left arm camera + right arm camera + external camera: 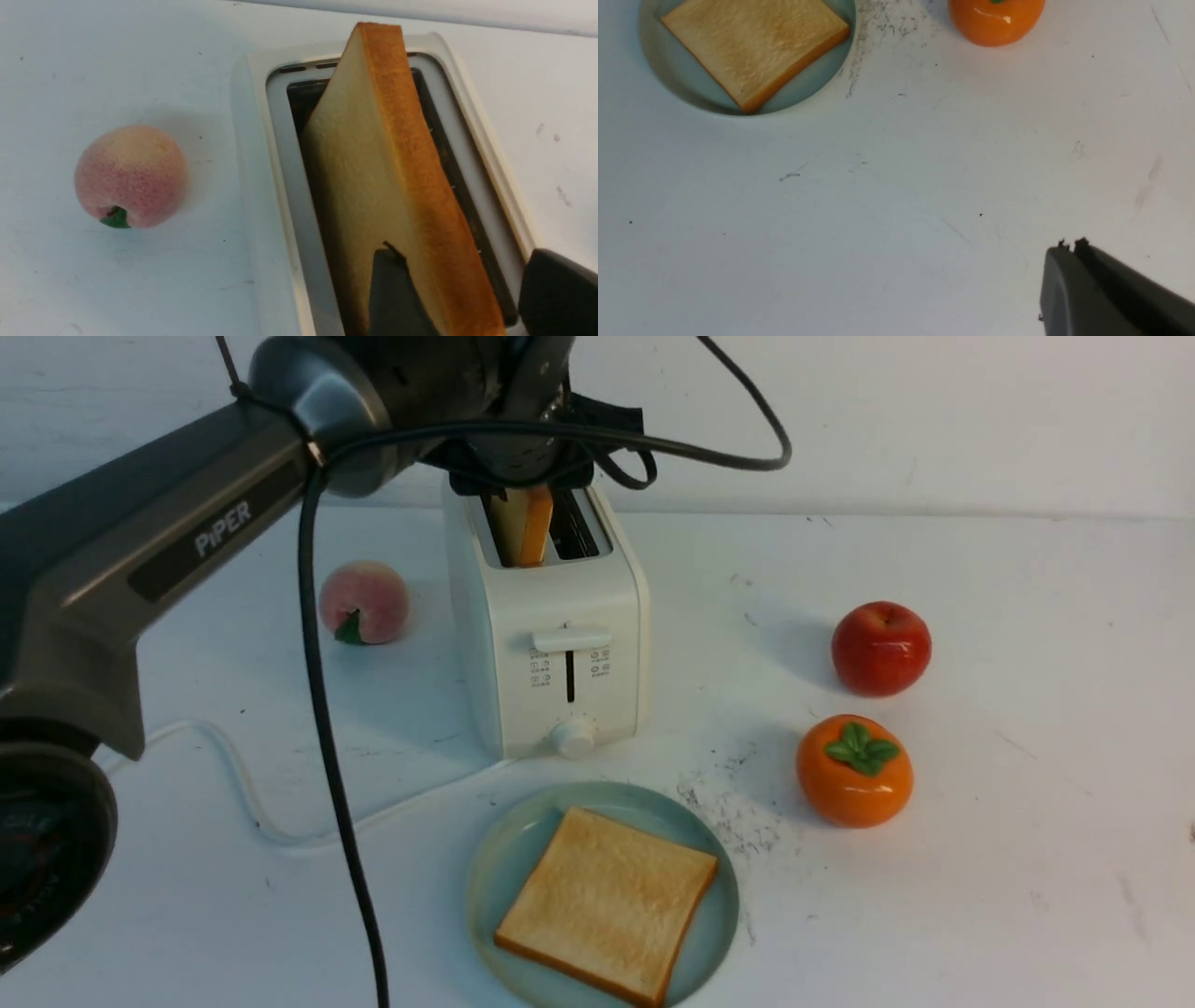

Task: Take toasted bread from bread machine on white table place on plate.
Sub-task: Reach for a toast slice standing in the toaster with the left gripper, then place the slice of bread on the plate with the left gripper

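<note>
White table (1027,915) stretches broad to the right of the bread machine (560,644), broken only by an apple (880,647) and a persimmon (854,770); a peach (364,602) sits to its left. One slice of toasted bread (607,905) lies flat on the plate (495,877), a corner reaching the rim. Another slice (373,177) stands tilted in the left slot, the left gripper (462,261) spread astride its crust edge. The right gripper (1070,245) hovers pressed together over bare tabletop.
</note>
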